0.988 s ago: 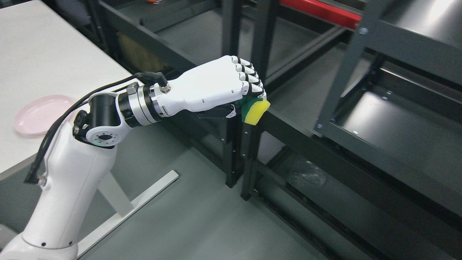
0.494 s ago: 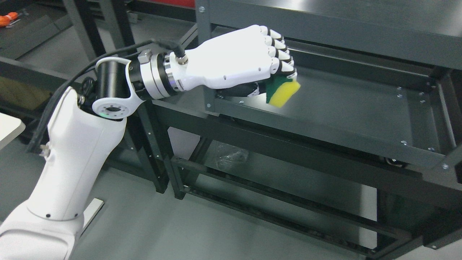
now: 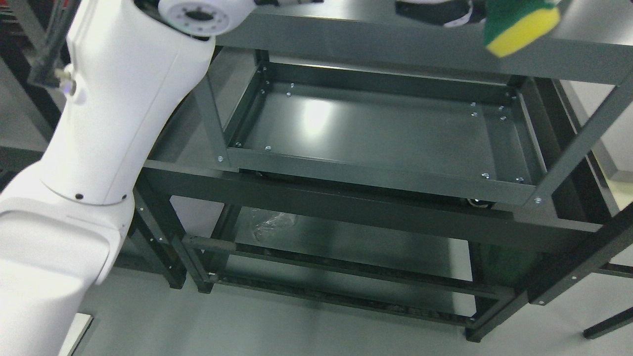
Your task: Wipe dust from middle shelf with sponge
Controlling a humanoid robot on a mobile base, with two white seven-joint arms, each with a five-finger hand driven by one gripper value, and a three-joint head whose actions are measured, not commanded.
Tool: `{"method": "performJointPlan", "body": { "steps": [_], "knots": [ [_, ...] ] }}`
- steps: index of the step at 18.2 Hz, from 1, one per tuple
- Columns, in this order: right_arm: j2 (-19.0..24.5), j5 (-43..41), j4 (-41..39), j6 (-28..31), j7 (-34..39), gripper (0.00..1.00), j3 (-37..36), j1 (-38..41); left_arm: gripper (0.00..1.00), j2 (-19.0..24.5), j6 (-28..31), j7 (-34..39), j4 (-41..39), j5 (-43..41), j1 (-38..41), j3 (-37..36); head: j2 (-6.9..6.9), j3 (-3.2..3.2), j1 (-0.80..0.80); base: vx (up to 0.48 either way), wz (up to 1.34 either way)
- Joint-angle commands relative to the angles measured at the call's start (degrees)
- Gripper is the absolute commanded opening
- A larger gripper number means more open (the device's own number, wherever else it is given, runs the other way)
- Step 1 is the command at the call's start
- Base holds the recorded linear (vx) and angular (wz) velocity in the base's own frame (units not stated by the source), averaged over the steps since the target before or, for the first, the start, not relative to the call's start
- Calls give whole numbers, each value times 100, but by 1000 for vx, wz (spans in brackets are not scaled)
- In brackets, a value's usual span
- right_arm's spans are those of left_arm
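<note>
Beside robot hand, sponge.

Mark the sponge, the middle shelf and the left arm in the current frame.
sponge [image 3: 523, 23], head view, on its yellow foam face.
middle shelf [image 3: 376, 131], head view, on the bare tray floor.
left arm [image 3: 123, 99], head view, on the white forearm shell.

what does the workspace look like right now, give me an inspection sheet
surface: middle shelf is a dark metal tray, bare, with light glare; no dust can be made out
job's things: sponge, yellow with a green layer, at the top edge, level with the top shelf, not on the middle shelf
clutter: crumpled clear plastic on the lower shelf
hands: left hand barely visible at the top edge, next to the sponge; grip mostly cropped; right hand nothing seen
cables: dark cable by the left arm
surroundings: grey floor, black rack frame
</note>
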Motion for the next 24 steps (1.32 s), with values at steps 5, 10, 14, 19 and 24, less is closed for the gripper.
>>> {"method": "performJointPlan", "body": {
  "steps": [5, 10, 14, 19, 24],
  "knots": [
    [-100, 0, -100, 420, -30, 100, 0, -1, 1, -474, 4, 119, 1738, -1140, -1080, -1796, 0, 0, 0, 58, -353],
    [-100, 0, -100, 420, -30, 100, 0, -1, 1, -474, 4, 233, 1958, -1685, -1001, -2131, -1, 0, 0, 66, -272],
    [-100, 0, -100, 420, -30, 100, 0, -1, 1, -474, 4, 233, 1941, -1879, -659, -2026, -1, 0, 0, 56, -179],
    [-100, 0, -100, 420, -30, 100, 0, -1, 1, -224, 4, 137, 1371, -1888, -386, -1543, -2, 0, 0, 21, -34],
    [-100, 0, -100, 420, -30, 100, 0, -1, 1, 1023, 4, -196, 274, -1844, 43, -1069, -2, 0, 0, 0, 0]
  ]
}}
